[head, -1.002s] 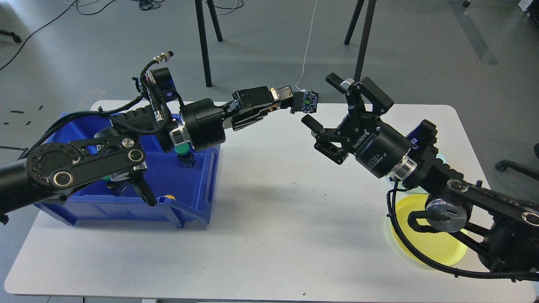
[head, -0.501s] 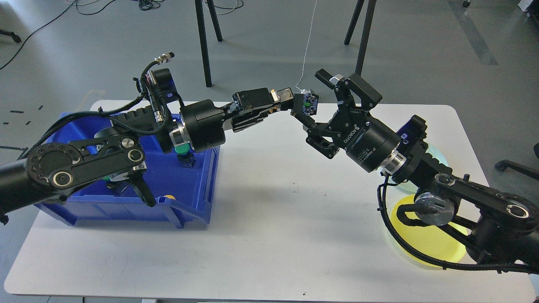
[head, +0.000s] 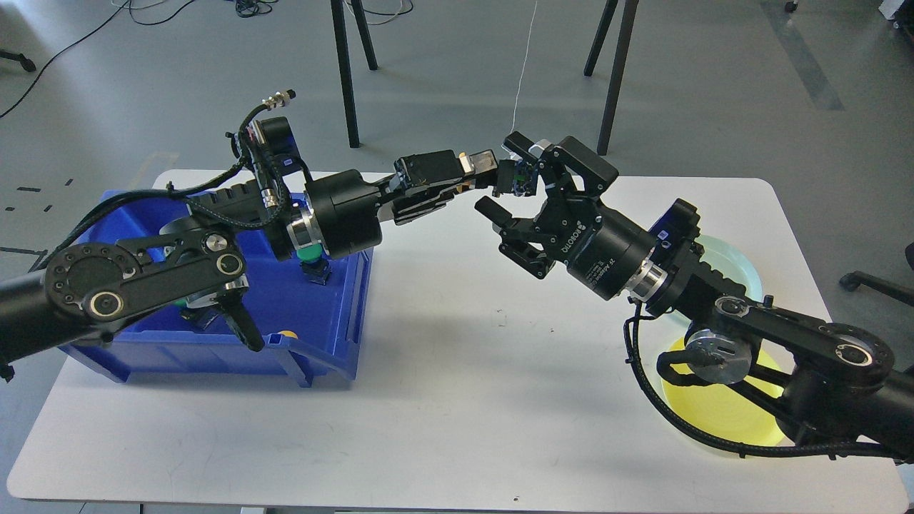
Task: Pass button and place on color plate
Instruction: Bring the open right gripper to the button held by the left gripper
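My left gripper [head: 466, 180] is shut on a small black button part [head: 519, 178] with green showing, held in the air over the table's back middle. My right gripper [head: 503, 175] is open, its upper finger above the button and its lower finger below it, so the button sits between the two fingers. A yellow plate [head: 721, 414] lies at the front right, partly hidden by my right arm. A pale blue-green plate [head: 728, 264] lies behind it, mostly hidden by the arm.
A blue bin [head: 314, 335] stands on the left of the white table [head: 457, 400], holding a green button [head: 308, 253] and other parts, partly hidden by my left arm. Black stand legs [head: 350, 71] rise behind the table.
My right gripper has moved left toward the left gripper, and its open fingers now straddle the button. The left gripper has stayed almost still with the button.
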{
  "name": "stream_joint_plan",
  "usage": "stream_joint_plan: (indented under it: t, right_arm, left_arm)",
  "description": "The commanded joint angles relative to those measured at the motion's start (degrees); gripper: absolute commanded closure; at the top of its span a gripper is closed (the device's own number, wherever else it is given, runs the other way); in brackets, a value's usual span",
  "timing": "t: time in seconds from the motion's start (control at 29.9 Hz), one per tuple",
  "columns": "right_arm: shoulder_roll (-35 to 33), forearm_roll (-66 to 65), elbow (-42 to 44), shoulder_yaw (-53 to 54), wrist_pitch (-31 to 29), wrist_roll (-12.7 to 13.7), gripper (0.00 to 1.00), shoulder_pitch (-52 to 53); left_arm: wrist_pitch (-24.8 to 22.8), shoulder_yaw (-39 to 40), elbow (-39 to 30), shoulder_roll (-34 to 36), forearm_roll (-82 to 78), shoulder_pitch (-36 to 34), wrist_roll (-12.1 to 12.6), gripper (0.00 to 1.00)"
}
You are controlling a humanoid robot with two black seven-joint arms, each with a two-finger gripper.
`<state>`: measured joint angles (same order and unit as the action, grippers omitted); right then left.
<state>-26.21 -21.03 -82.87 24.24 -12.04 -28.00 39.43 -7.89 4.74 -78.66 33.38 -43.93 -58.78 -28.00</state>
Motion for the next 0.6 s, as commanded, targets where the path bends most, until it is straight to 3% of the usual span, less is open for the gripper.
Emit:
stream_joint_plan:
  t: [0.0,0.37,0.57]
  right_arm:
    - [-0.2,0.0,0.0,0.2,0.0,0.0,0.19,0.0]
    - [-1.1,-0.1,-0.3,0.5,0.1,0.0,0.32,-0.9]
    - [-1.0,-0.3,-0.2,1.1,0.2,0.0,0.53,-0.9]
  left_arm:
    - [0.0,0.0,0.0,0.0,0.0,0.1,0.0,0.83]
    - [0.0,0.1,0.0,0.2,0.0,0.2,0.0,0.83]
    - [0.2,0.2,-0.1,0.2,0.0,0.3,0.0,0.83]
